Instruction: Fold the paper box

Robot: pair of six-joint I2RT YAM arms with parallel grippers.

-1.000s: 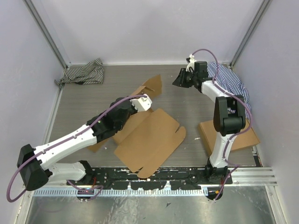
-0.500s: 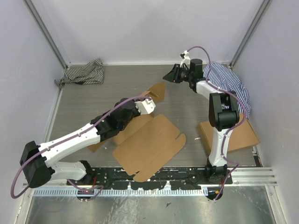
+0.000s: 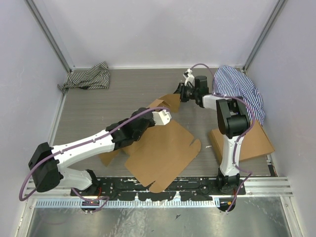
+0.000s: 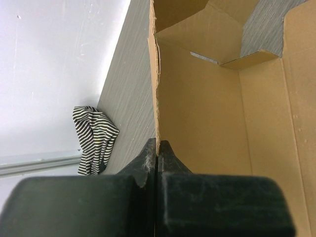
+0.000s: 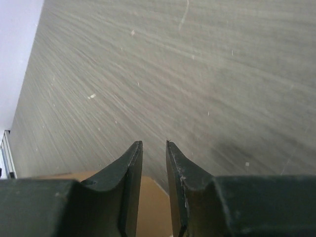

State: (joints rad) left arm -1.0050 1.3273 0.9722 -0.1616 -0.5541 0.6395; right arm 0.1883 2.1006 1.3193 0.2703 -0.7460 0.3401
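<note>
Left tool (image 4: 157,148) pinches the plain brown cardboard paper box (image 3: 165,150) mid-frame; I'd ease my slightly parted, empty right tool (image 5: 154,148) onto its flap (image 3: 167,102)

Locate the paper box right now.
Top view: the paper box lies near-centre on the table, under the left arm, one edge pinched in the left fingers, its raised far flap beside the right fingers.

i see a black-and-white striped cloth (image 3: 88,76) bunched in the far left corner of the grey wood-grain table (image 3: 113,98). a blue-striped cloth (image 3: 242,89) is heaped at the far right, against the wall. on the near right a second brown cardboard box (image 3: 257,145) lies flat, just nearer than that cloth.
</note>
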